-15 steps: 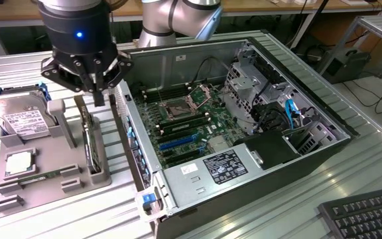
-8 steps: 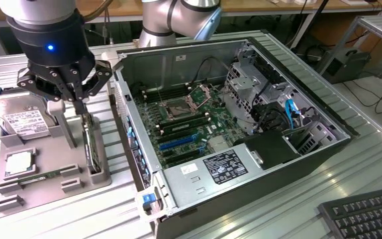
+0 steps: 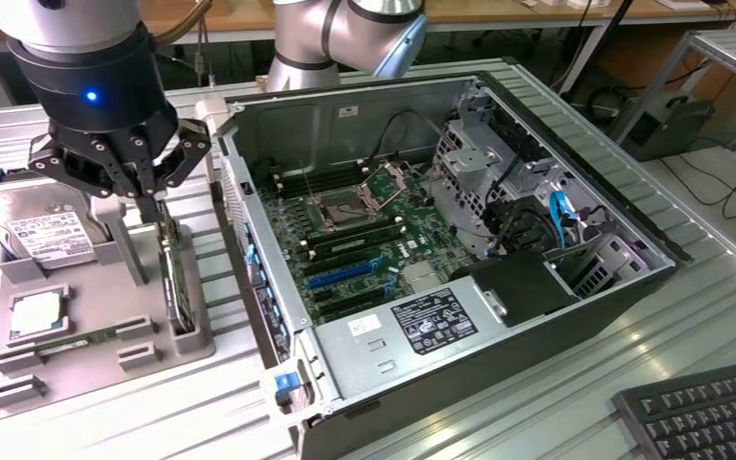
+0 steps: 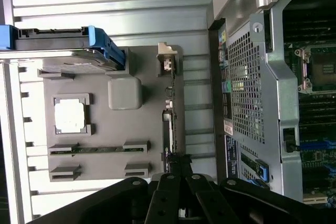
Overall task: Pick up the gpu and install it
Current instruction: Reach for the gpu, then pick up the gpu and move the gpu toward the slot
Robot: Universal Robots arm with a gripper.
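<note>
the fingers (image 3: 150,206) are shut just above the top edge of the thin card (image 3: 179,283) standing in the gray tray (image 3: 100,355); a straight, slow lift looks best so it won't snag

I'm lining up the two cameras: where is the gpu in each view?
Exterior view: the gpu stands on edge in the gray holder, on its side nearest the computer case, below the end effector.
Wrist view: the gpu is the thin dark strip between the processor chip and the computer case.
Shared landmark: the processor chip.
</note>
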